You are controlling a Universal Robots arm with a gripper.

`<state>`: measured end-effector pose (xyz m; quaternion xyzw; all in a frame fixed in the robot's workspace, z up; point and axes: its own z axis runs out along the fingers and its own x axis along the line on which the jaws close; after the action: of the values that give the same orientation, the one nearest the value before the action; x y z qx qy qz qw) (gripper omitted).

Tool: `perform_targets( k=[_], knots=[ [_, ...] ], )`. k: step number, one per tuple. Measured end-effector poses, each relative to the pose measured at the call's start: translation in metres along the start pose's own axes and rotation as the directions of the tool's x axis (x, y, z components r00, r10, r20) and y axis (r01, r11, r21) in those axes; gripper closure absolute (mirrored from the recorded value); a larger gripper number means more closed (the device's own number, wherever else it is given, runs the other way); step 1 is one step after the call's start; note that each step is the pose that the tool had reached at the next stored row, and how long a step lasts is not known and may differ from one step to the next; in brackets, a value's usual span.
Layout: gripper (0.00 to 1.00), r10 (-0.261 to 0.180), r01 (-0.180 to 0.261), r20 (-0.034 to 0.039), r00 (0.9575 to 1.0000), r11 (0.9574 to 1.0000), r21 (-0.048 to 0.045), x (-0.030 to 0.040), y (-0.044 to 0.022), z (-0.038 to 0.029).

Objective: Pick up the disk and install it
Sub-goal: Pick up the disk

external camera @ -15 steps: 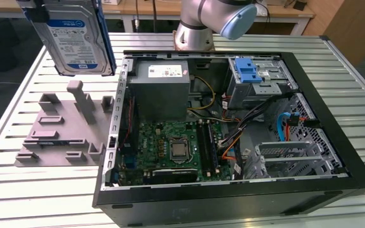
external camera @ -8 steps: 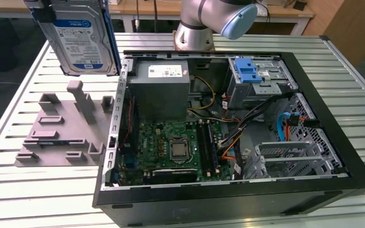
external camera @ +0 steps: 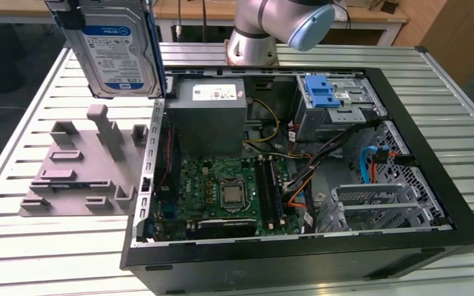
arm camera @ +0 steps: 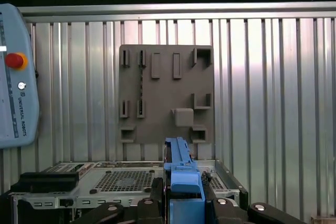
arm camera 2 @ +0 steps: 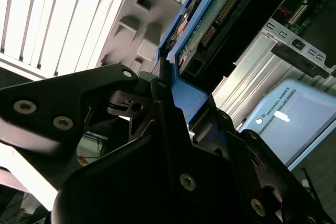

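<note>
The disk (external camera: 118,49), a silver drive with a white-and-blue label and a blue carrier frame, hangs upright in the air at the exterior view's upper left. It is above the far end of the grey slotted stand (external camera: 81,166). In both wrist views my gripper (arm camera: 184,203) is shut on the disk's blue frame edge (arm camera: 181,174), with black fingers (arm camera 2: 131,108) on either side of it. The second wrist view shows the disk's green circuit-board side (arm camera 2: 210,24).
An open computer case (external camera: 434,185) lies on the slatted metal table (external camera: 47,246), to the exterior view's right of the stand. A metal drive bay with a blue latch piece (external camera: 323,92) sits at its far side. A teach pendant (arm camera: 16,77) lies beside the table.
</note>
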<state>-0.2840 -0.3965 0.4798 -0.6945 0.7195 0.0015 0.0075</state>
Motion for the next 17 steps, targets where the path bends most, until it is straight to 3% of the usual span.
perform_targets(
  k=[11, 17],
  knots=[
    [0.64, 0.000, 0.000, 0.0000, 1.0000, 1.0000, 0.0000, -0.0005, -0.0200, 0.0002],
    [0.64, 0.000, 0.000, 0.0000, 1.0000, 1.0000, 0.0000, -0.0006, -0.0243, 0.0002]
  ],
)
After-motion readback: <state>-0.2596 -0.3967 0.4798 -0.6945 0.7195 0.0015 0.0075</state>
